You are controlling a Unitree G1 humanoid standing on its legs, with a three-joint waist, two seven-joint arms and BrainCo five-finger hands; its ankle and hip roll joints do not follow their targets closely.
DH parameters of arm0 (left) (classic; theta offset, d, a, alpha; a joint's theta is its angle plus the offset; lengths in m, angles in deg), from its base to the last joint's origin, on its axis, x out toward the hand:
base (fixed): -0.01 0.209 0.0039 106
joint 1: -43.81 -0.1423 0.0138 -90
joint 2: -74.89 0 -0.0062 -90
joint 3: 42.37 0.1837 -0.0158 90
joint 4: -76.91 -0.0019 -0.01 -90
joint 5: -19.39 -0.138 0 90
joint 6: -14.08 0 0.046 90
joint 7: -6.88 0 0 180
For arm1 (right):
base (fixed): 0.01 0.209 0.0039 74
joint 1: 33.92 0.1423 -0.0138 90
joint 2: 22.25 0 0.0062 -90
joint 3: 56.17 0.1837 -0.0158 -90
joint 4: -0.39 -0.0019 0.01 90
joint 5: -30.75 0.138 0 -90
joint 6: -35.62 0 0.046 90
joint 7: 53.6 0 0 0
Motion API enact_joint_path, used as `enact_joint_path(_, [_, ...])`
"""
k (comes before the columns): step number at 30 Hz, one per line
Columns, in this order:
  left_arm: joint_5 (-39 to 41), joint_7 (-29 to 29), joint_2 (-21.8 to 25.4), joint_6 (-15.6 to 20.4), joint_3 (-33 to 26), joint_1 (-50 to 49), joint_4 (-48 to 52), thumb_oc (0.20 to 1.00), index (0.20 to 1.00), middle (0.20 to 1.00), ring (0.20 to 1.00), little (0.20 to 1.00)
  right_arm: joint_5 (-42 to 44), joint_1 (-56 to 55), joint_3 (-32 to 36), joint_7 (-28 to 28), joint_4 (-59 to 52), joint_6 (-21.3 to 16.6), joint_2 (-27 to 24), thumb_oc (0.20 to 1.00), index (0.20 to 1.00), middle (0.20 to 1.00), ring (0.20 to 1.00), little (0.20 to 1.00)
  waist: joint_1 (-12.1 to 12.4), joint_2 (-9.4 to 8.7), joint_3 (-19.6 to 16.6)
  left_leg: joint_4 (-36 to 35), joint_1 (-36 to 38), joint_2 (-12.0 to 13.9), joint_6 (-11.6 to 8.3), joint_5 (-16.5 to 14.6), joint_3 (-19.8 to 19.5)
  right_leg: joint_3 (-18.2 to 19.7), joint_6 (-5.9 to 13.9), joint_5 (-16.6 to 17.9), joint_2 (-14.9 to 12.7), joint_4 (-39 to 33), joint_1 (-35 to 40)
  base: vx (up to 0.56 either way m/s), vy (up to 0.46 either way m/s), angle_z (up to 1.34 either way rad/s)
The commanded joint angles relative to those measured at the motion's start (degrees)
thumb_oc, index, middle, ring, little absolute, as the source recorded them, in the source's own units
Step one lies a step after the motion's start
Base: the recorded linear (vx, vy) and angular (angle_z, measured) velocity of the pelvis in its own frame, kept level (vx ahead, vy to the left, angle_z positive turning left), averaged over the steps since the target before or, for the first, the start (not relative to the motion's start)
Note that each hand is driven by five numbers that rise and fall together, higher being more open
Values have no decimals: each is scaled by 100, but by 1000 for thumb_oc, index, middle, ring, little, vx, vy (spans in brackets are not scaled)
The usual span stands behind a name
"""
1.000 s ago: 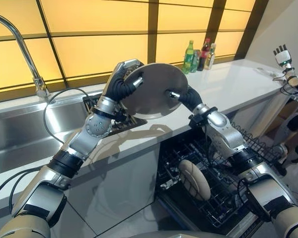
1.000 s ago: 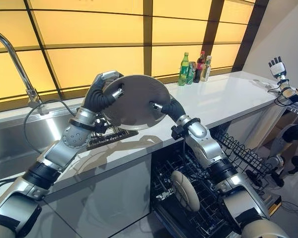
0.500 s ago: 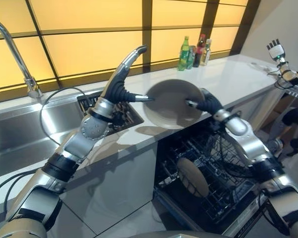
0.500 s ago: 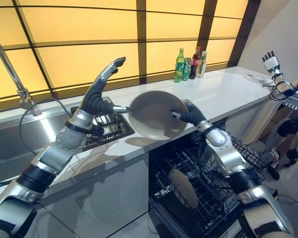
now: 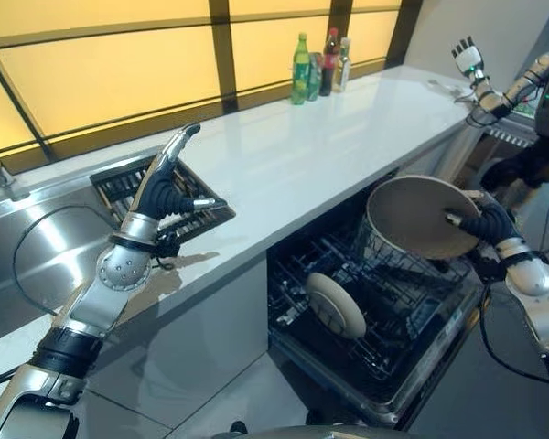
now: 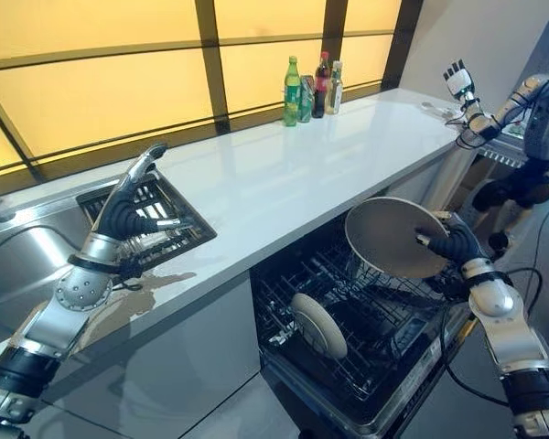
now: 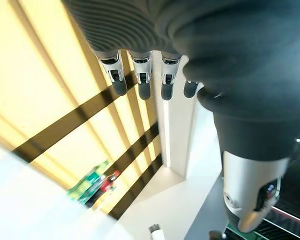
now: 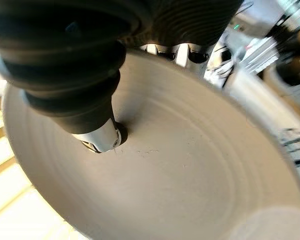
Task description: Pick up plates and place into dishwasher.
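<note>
**Plate held over the open dishwasher**

Your right robot hand (image 6: 448,243) has a grey plate (image 6: 391,238) pinched at its right rim, the thumb (image 8: 101,137) pressed on the inner face and the fingers curled behind the edge. The plate is tilted up on edge, above the right part of the open dishwasher rack (image 6: 366,334), just beside the front edge of the white bench (image 6: 284,187). A second plate (image 6: 317,326) (beige, standing on edge) already sits in the rack, lower and to the left of the held one.

Your left robot hand (image 5: 169,187) is raised over the left part of the bench, fingers (image 7: 142,82) straight and holding nothing. Just behind it, a dark drying rack (image 6: 156,219) sits at the right end of the steel sink (image 6: 18,265). Far along the bench, against the lit yellow wall, stand several bottles (image 6: 311,87).
</note>
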Motion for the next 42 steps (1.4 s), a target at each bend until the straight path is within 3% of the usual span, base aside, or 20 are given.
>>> enact_joint_path(1, [789,413,-89,-44,-206,-43,458,1000,1000,1000,1000,1000,-669,413,27,-391,-124,13,-288,200,200,200,200,200,102,49,116,53,268,-155,147,-982,75,90,588,-681,-254,54,405,5,-78,-5])
enact_joint_path(7, [1626,1072,-273,-158,183,38,804,1000,1000,1000,1000,1000,-818,1244,-764,-987,427,564,-255,200,200,200,200,200,309,104,526,97,-30,-135,133,-889,5,-5,574,-602,-286,69,170,-132,-82,1])
enact_joint_path(12, [1961,1097,-338,-212,438,348,876,1000,1000,1000,1000,1000,-596,2528,-1529,-1312,1460,951,-340,200,200,200,200,200,507,202,891,117,-309,-134,101,-795,-55,-86,551,-535,-290,62,-35,-138,-75,2])
enact_joint_path(17, [2073,949,-230,-118,614,516,856,1000,1000,1000,1000,1000,-368,3313,-2051,-1285,2406,1086,-381,200,200,200,200,200,635,327,1101,115,-554,-148,81,-685,-119,-214,523,-483,-319,93,-243,-91,-51,11])
enact_joint_path(21, [2110,763,-243,-83,825,678,808,1000,1000,1000,1000,1000,-244,3999,-2471,-963,3684,992,-234,200,200,200,200,200,747,468,1186,109,-687,-160,69,-612,-187,-317,469,-464,-328,124,-360,-32,-8,10])
enact_joint_path(27, [2186,514,-245,-46,942,859,804,1000,1000,1000,1000,1000,-210,4238,-2524,-488,4870,959,31,200,200,200,200,200,823,658,1228,101,-744,-206,54,-555,-305,-415,408,-481,-368,148,-397,-5,-4,7])
enact_joint_path(38, [2331,491,-253,-114,860,1114,885,1000,1000,1000,1000,1000,554,4338,-2535,357,5377,819,492,200,200,200,200,200,909,847,1354,67,-887,-278,48,-462,-412,-527,363,-457,-438,190,-566,-31,-19,9])
enact_joint_path(39, [2323,508,-247,-141,842,1111,919,1000,1000,1000,1000,1000,552,4335,-2566,393,5360,742,490,310,310,310,310,310,916,847,1370,56,-897,-281,44,-448,-414,-546,366,-441,-440,185,-582,-45,-11,2])
enact_joint_path(40, [2350,514,-234,-144,828,1105,925,1000,1000,1000,1000,1000,544,4320,-2586,410,5347,657,495,504,504,504,504,504,915,846,1379,53,-900,-284,45,-441,-413,-556,366,-432,-442,185,-589,-49,-10,2])
enact_joint_path(41, [2368,512,-223,-133,827,1105,920,1000,1000,1000,1000,1000,558,4315,-2599,374,5338,591,496,849,849,849,849,849,912,842,1382,53,-900,-286,45,-438,-412,-559,365,-427,-440,184,-590,-36,-5,2])
enact_joint_path(42, [2375,531,-219,-110,819,1104,896,1000,1000,1000,1000,1000,593,4302,-2612,239,5300,552,495,1000,1000,1000,1000,1000,906,830,1382,53,-896,-286,47,-436,-412,-559,364,-420,-437,187,-591,-27,-3,3])
